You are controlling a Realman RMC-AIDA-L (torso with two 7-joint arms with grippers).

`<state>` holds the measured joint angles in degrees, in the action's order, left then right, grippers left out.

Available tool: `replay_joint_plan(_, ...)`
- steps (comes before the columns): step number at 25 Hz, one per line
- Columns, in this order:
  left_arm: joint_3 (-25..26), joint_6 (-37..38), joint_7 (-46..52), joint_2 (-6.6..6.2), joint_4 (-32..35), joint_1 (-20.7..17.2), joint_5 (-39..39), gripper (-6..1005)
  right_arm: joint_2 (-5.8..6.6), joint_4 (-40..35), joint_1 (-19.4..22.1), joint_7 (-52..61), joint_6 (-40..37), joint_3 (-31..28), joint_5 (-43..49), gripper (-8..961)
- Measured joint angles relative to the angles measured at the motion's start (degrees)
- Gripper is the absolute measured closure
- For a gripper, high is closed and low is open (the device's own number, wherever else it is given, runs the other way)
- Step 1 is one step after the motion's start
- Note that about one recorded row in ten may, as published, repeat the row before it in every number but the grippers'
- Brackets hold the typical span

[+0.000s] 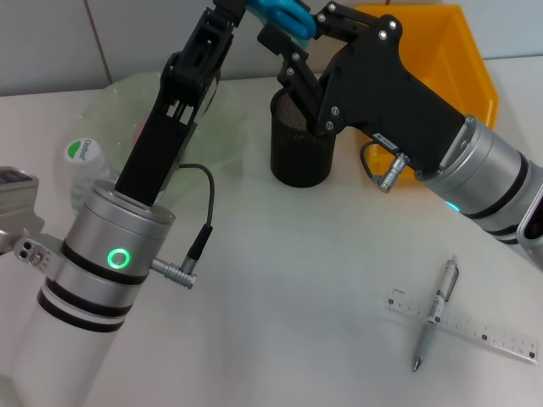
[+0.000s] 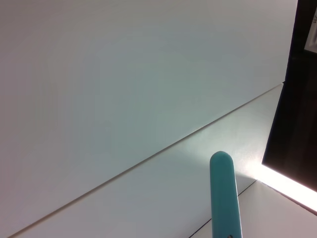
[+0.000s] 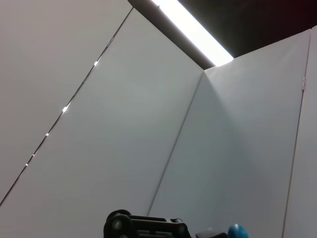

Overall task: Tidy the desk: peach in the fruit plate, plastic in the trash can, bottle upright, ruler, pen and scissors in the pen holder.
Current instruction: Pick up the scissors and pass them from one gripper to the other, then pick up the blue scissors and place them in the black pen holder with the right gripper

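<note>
Blue-handled scissors (image 1: 284, 17) above black mesh pen holder (image 1: 301, 140); pen (image 1: 435, 312) crosses ruler (image 1: 465, 323).

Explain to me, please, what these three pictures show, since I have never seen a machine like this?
It is a robot with two arms, each ending in jaws. The head picture looks down at a white desk; the other two come from wrist cameras, aimed mostly at the wall. Both arms meet above the black pen holder, where the blue-handled scissors are held up; which arm grips them is unclear. A pen lies across a clear ruler. Behind stand an orange bin, a green plate and a bottle.
</note>
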<state>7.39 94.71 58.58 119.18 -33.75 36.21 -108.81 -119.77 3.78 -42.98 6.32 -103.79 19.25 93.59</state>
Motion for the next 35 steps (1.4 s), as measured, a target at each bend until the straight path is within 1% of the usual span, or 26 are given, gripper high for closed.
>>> replay_joint_plan(11, 0.0, -0.1, -0.4, 0.0, 0.1, 0.0, 0.0, 742, -0.02, 0.0, -0.1, 0.0, 0.3, 0.0, 0.0, 826)
replay_joint_plan(16, 0.0, -0.1, -1.1, 0.0, -0.1, 0.0, 0.0, 741, -0.02, -0.1, -0.1, 0.0, 0.0, 0.0, 0.0, 885)
replay_joint_plan(22, 0.0, -0.2, -2.0, 0.02, 0.1, 0.0, -0.7, 741, -0.02, -0.2, 0.1, 0.0, -0.2, 0.0, 0.0, 884)
replay_joint_plan(33, 0.5, -0.2, -2.2, 0.0, 0.2, -0.2, -1.5, 556, -0.02, -0.3, 0.4, 0.0, -0.3, -0.5, 0.0, 885)
replay_joint_plan(35, 0.5, -0.2, -2.2, 0.0, 0.1, -0.2, -1.5, 490, -0.02, -0.3, 0.5, 0.0, -0.3, -0.5, 0.0, 884)
